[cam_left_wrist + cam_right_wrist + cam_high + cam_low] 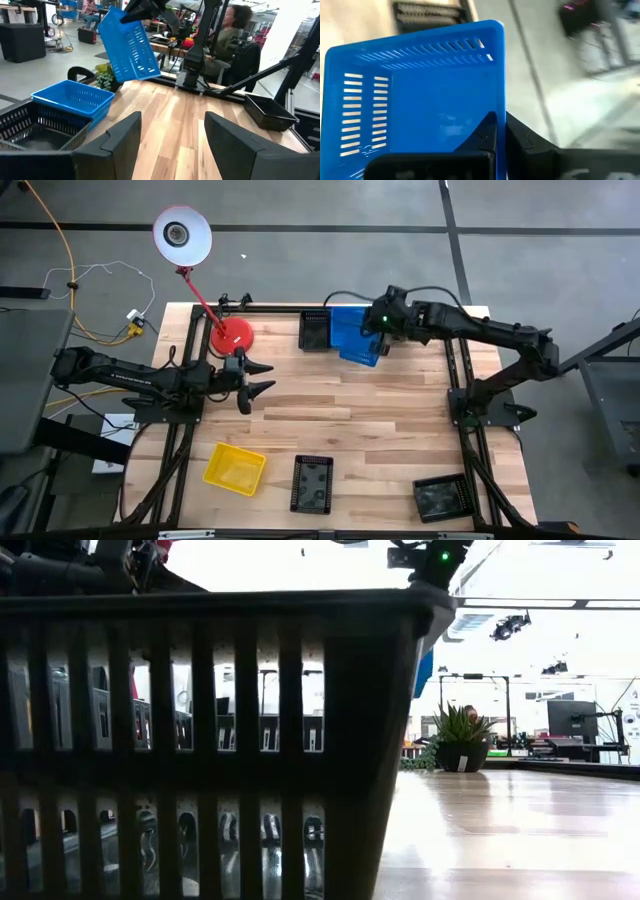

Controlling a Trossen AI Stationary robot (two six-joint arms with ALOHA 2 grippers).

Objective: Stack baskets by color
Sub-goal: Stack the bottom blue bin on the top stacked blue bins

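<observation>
Blue plastic mesh basket [129, 44] hangs tilted above its twin [72, 99]; right gripper [500, 131] pinches only a wall — slippage likely; left gripper [172, 131] spread, idle.

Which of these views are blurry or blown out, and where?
Right wrist view: the background past the held blue basket is smeared by motion. Low view: a black basket right at the lens fills the left side, dark against a blown-out bright room. High view: evenly lit and sharp.

Three black baskets [313, 330], two blue baskets [352, 332], one yellow basket [235, 468].
</observation>
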